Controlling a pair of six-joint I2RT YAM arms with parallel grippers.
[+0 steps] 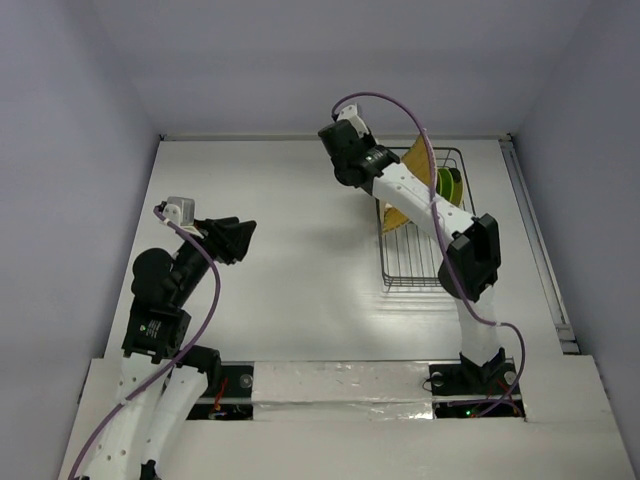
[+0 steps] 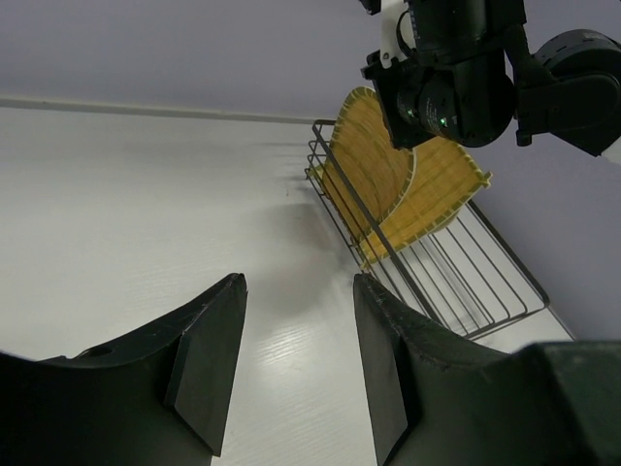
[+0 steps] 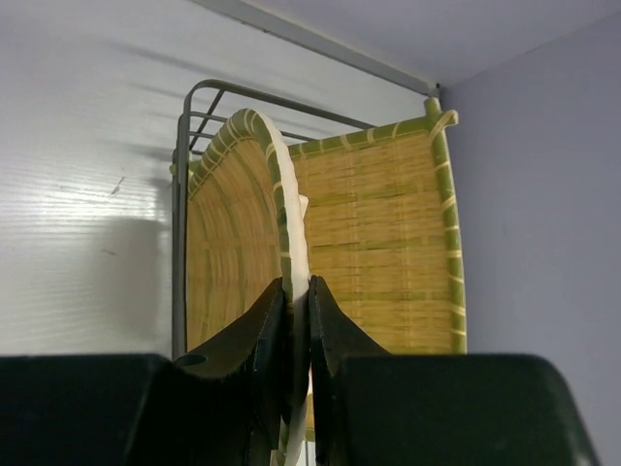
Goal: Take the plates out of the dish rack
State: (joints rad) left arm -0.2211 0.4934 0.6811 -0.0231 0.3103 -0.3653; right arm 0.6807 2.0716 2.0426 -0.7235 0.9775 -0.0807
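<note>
The dish rack (image 1: pixel 410 270) of dark wire stands at the right of the table. A round woven bamboo plate (image 3: pixel 233 262) with a pale rim stands upright in it. A square woven plate (image 3: pixel 388 243) with green edging stands just behind. A lime green plate (image 1: pixel 448 185) shows further back in the rack. My right gripper (image 3: pixel 301 291) is shut on the round plate's upper rim, one finger on each face. My left gripper (image 2: pixel 296 282) hangs open over bare table to the left of the rack (image 2: pixel 466 282), holding nothing.
The white table (image 1: pixel 300 200) is walled at the back and both sides. The right forearm (image 1: pixel 415 195) crosses above the rack. A cable loops over the right wrist.
</note>
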